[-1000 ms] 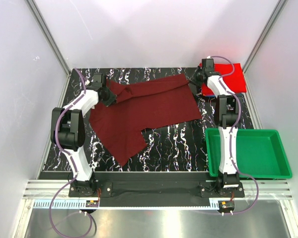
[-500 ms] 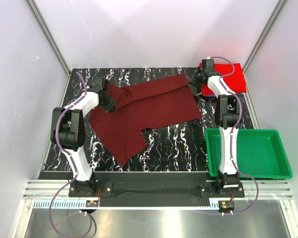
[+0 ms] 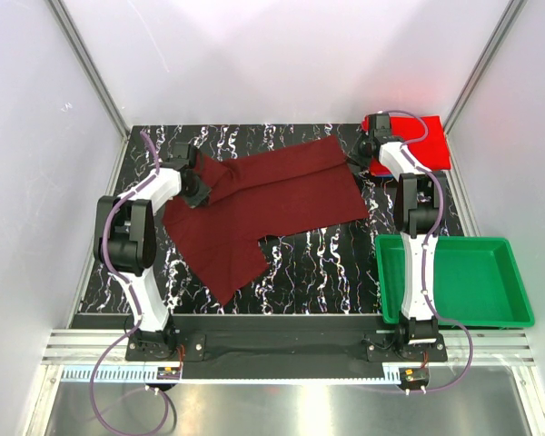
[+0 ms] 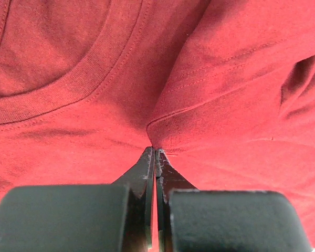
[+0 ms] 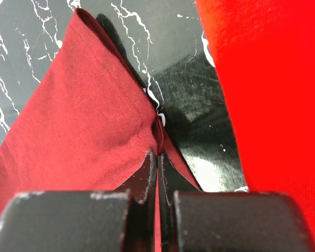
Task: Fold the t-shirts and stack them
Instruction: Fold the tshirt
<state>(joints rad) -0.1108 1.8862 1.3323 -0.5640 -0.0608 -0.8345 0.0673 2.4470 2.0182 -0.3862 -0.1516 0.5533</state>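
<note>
2 arms are recorded reaching away from their bases: the left arm is folded at the elbow with its wrist angled inward to the right, and the right arm is stretched almost straight forward with its wrist turned inward to the left. The left gripper is found with its 2 fingers pressed together on a fold of the maroon t-shirt. The right gripper is likewise clamped, a corner of the same garment being pinched.

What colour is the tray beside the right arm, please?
Green; the tray shows best in the top external view.
</note>
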